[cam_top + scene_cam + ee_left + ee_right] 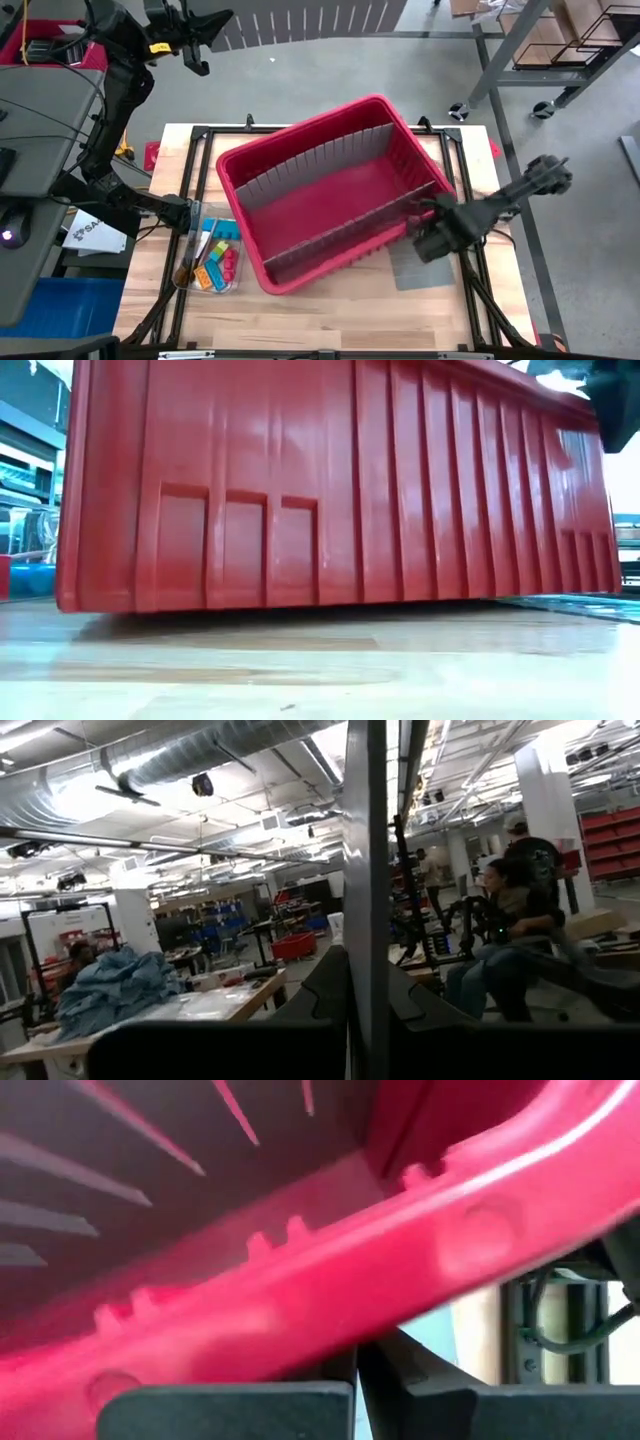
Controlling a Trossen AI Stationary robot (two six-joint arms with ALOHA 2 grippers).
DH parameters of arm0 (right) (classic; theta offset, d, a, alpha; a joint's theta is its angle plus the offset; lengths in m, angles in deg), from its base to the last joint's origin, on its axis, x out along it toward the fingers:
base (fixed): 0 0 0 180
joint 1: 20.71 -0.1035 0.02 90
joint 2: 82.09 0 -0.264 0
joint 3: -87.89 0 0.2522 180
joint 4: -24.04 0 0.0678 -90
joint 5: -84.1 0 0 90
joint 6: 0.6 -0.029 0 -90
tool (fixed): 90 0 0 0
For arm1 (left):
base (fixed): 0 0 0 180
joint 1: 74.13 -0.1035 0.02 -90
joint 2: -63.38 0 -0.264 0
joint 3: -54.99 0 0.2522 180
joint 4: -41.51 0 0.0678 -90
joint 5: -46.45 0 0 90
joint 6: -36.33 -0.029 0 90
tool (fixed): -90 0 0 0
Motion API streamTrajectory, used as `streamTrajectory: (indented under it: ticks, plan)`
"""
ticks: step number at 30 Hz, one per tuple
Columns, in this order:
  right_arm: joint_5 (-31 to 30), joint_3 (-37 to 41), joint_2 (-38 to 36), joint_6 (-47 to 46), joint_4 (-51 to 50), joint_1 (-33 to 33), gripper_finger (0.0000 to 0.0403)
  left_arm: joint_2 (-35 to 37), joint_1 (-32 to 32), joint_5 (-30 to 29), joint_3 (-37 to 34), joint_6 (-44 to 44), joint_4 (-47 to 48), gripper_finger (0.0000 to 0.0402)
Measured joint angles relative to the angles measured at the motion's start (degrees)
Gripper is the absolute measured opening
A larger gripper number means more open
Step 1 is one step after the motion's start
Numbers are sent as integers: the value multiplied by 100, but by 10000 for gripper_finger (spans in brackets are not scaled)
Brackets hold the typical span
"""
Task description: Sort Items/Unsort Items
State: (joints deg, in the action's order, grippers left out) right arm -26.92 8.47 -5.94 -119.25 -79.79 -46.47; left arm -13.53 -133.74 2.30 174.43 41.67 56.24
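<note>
Low view filled by red bin (330, 480), items (215, 262) hidden behind it

One red bin (330, 190), two grey dividers (310, 165), one clear tray (190, 245) of small items (218, 262).

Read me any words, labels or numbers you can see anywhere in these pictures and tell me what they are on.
"SA": start of dark print on a white sheet left of the table; the rest is hidden.
Red bin: no print on it in any view.
Room seen from the left wrist: no sign is readable.
</note>
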Motion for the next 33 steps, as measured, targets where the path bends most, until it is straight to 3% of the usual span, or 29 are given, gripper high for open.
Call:
streamTrajectory:
  ticks: [5, 9, 17, 21, 27, 30, 33]
  plan:
    - [14, -366, -261, 889, -56, 125, 0, -44, 0, -7, 1, -81, 156, 1]
    - [-562, -1290, -85, 1421, 95, -298, 0, -45, 0, -15, 1, -146, 177, 1]
    - [-743, -3352, 1107, 2807, 796, -440, 0, -86, 0, -5, 1, -263, 212, 1]
    - [-682, -4154, 1823, 4600, 2245, -191, 0, -115, 0, -15, 1, -262, 269, 1]
    - [166, -5325, 3068, 7960, 4417, 127, 0, -113, 0, -19, 1, -255, 257, 1]
    - [975, -6054, 3609, 8701, 4490, 271, 8, -113, 1, -11, 1, -247, 285, 1]
    - [1659, -6729, 4206, 9122, 4156, 387, 43, -113, 0, -15, 1, -249, 310, 1]
